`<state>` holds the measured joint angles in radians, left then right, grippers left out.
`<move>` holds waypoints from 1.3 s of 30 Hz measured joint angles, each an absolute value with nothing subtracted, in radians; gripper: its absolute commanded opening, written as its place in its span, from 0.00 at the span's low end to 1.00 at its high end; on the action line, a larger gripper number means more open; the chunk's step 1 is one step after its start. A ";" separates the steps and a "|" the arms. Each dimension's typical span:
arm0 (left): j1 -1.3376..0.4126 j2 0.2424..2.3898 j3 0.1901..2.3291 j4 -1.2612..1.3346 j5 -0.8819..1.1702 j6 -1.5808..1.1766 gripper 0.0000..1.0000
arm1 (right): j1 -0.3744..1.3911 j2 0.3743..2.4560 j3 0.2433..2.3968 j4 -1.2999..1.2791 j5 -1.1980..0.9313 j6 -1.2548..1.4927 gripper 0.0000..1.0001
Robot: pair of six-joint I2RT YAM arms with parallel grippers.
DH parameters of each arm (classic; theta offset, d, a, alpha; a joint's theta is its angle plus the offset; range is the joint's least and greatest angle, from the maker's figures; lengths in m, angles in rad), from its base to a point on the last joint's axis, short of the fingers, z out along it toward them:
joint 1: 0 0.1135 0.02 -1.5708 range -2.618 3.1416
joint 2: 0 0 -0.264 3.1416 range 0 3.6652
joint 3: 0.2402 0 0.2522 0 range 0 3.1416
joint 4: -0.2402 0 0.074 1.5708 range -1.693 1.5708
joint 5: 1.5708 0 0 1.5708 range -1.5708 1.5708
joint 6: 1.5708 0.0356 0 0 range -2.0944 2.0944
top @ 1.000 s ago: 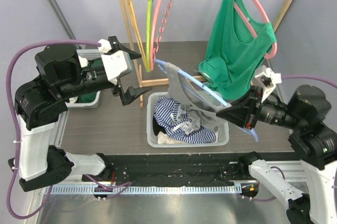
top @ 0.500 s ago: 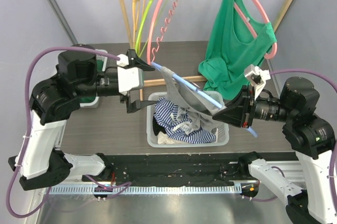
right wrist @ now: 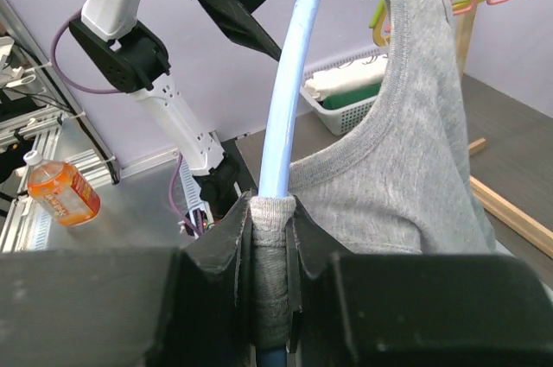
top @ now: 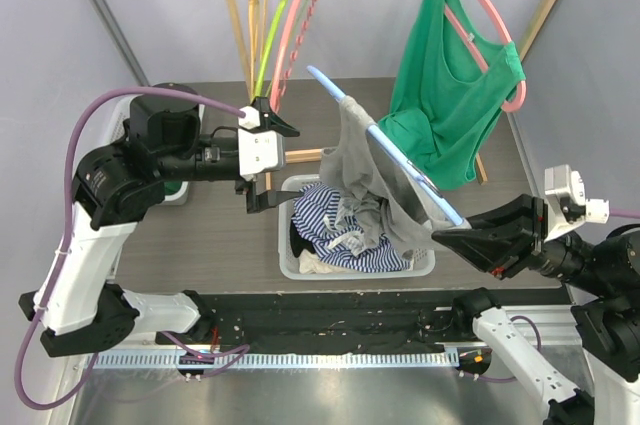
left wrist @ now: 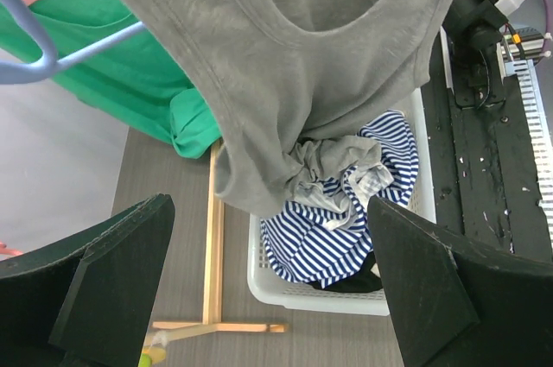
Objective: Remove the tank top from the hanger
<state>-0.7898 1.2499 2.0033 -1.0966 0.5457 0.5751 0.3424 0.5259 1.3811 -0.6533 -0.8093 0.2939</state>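
A grey tank top (top: 362, 167) hangs on a light blue hanger (top: 385, 140) that slants up over the white basket (top: 296, 263). My right gripper (top: 447, 236) is shut on the hanger's lower end, with the tank top's strap pinched against the blue bar. The right wrist view shows this grip (right wrist: 270, 211), the hanger (right wrist: 291, 82) and the grey fabric (right wrist: 415, 160). My left gripper (top: 284, 157) stands wide open just left of the tank top, touching nothing. In the left wrist view the tank top (left wrist: 294, 56) drapes down toward the basket (left wrist: 302, 296).
The basket holds blue-striped and other clothes (top: 340, 235). A wooden rack (top: 240, 35) behind carries several bare hangers and a green tank top (top: 450, 95) on a pink hanger (top: 495, 15). A small basket (top: 170, 190) sits at far left.
My right arm has drawn back toward the near right, tipping the hanger so its far end rose. The tank top lifted with it. My left gripper edged right, still open.
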 measured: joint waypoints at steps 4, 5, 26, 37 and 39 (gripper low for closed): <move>-0.790 1.243 2.000 -1.096 0.538 0.576 1.00 | 0.345 0.571 1.383 -0.660 -0.809 0.293 0.01; -0.790 1.240 2.000 -1.096 0.536 0.576 1.00 | 0.345 0.584 1.385 -0.671 -0.810 0.292 0.01; -0.776 1.143 2.032 -1.118 0.472 0.585 1.00 | 0.345 0.542 1.361 -0.808 -0.876 0.296 0.01; -0.764 1.162 2.028 -1.119 0.475 0.583 1.00 | 0.345 0.518 1.317 -0.790 -0.962 0.313 0.01; -0.763 1.163 2.028 -1.119 0.477 0.583 1.00 | 0.345 0.537 1.314 -0.794 -0.990 0.300 0.01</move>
